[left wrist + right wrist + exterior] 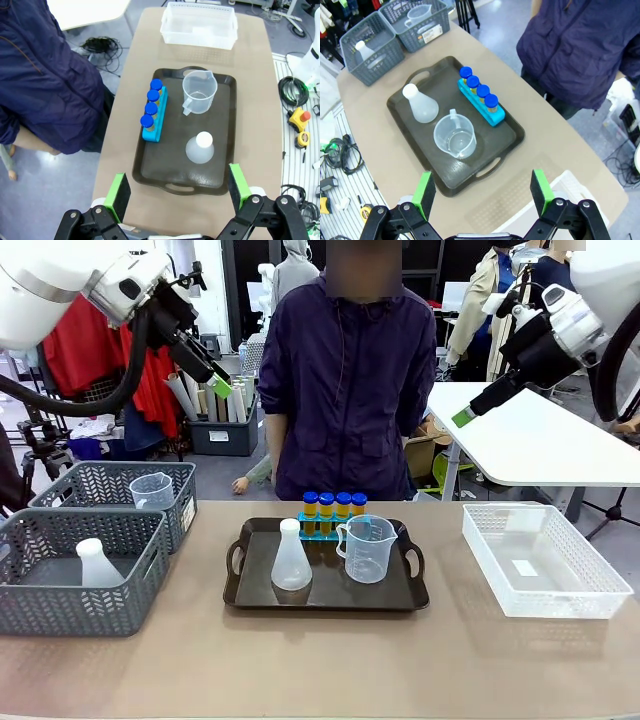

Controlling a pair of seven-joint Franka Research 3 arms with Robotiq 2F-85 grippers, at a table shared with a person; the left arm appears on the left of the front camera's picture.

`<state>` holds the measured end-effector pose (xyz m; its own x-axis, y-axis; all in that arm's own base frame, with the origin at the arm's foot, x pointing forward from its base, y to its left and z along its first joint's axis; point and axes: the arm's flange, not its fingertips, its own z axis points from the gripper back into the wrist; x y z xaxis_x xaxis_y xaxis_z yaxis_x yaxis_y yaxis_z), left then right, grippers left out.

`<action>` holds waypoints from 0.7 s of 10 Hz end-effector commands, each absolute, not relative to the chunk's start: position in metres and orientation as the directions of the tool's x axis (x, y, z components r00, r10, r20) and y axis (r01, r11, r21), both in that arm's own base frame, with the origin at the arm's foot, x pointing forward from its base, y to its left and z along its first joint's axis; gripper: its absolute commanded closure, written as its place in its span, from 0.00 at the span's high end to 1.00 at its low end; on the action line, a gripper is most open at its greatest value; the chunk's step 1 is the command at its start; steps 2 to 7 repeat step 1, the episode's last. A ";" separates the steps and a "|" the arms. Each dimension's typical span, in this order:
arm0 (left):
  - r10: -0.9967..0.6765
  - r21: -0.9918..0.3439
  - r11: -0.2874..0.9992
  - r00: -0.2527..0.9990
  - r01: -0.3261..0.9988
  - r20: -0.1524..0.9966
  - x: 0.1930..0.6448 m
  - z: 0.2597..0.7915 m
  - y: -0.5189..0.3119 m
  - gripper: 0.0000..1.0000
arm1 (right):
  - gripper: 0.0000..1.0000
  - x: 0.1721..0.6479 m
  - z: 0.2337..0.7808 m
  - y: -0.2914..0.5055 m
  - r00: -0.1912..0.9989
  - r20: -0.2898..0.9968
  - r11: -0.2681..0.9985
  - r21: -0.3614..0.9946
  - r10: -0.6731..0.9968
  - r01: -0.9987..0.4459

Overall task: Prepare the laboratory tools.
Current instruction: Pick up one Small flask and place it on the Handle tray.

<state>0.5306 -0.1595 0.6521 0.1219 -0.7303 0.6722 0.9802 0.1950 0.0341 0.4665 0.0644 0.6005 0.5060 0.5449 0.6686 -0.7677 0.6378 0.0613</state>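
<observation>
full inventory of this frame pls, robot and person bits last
tray: 1, black, table centre
tubes: 4, blue caps, amber liquid, in rack
rack: 1, blue, tray's far edge
beaker: 1, clear, on tray
flask: 1, translucent white, on tray
grey baskets: 2, table's left; near one holds a second flask, far one a second beaker
white basket: 1, table's right
left tool: open, raised
right tool: open, raised
person: 1, purple jacket, far side

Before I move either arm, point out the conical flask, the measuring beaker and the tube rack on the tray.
conical flask (291,571), front view, on its wide lower body.
measuring beaker (369,556), front view, on its clear side wall.
tube rack (152,131), left wrist view, on the rack's blue side face.
</observation>
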 end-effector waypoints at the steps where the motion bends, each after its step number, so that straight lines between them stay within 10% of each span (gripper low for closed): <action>1: -0.727 0.034 0.196 0.122 0.980 0.675 0.530 0.653 -0.159 1.00 | 1.00 0.467 0.602 0.063 0.499 0.679 0.629 0.071 0.539 -0.774; 7: -0.727 0.034 0.196 0.122 0.980 0.675 0.530 0.653 -0.159 1.00 | 1.00 0.467 0.602 0.063 0.499 0.679 0.629 0.071 0.539 -0.774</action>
